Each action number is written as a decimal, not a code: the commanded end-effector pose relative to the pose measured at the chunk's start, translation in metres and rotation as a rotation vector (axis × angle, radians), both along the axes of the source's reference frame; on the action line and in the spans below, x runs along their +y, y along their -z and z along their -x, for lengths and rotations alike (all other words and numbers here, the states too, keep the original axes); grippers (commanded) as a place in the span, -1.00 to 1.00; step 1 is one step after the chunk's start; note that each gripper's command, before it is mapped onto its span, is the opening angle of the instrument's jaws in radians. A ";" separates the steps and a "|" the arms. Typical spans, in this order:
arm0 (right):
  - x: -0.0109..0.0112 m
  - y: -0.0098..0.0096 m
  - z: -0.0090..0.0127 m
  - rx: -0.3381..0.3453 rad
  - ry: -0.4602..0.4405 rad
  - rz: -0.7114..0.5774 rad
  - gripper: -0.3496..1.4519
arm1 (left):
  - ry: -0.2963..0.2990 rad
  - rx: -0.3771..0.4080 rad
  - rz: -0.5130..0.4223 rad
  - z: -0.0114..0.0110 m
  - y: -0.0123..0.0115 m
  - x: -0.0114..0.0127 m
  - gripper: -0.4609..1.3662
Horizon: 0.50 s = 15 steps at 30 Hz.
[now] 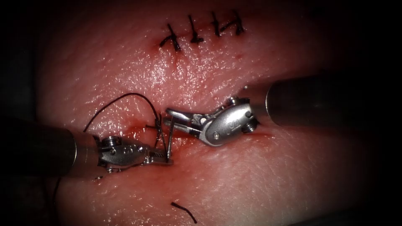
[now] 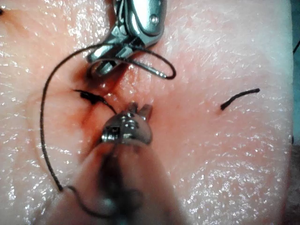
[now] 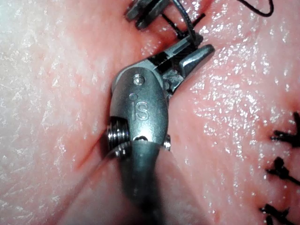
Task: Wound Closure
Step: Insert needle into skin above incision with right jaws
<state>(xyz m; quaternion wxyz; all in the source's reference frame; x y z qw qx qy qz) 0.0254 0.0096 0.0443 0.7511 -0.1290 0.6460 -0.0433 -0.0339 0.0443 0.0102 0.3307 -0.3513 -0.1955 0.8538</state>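
The tissue [image 1: 251,175] has an open cut [image 1: 146,127] with red fluid between the two tools. My right tool [image 1: 172,119] reaches in from the right, jaws shut on the curved needle [image 1: 170,138] near its upper end. From there the needle hangs down, clear of the tissue, to just over the tip of my left tool [image 1: 164,159]. In the left wrist view the needle [image 2: 149,69] sticks out of the right tool [image 2: 107,60], and the left tool [image 2: 140,108] shows its tips slightly apart, holding nothing. Dark thread [image 1: 121,98] arcs over the left side.
Four finished dark stitches [image 1: 197,31] close the far part of the cut. A stitch knot [image 2: 91,97] sits at the cut just on the far side of the left tool's jaws. A cut end of thread [image 1: 184,211] lies loose on the near tissue.
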 end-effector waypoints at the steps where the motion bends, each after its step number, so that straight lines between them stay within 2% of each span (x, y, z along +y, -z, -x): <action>1: 0.0001 0.0002 0.0000 -0.002 -0.002 -0.002 -1.00 | 0.000 0.000 0.000 0.0000 0.0000 0.0000 -0.45; 7: 0.0017 0.0014 -0.0005 -0.001 -0.022 -0.027 -1.00 | 0.002 0.001 0.000 0.0001 0.0000 0.0000 -0.43; 15: 0.0071 0.0051 -0.0018 0.009 -0.056 -0.071 -1.00 | 0.004 0.004 0.005 0.0002 -0.0003 0.0000 -0.44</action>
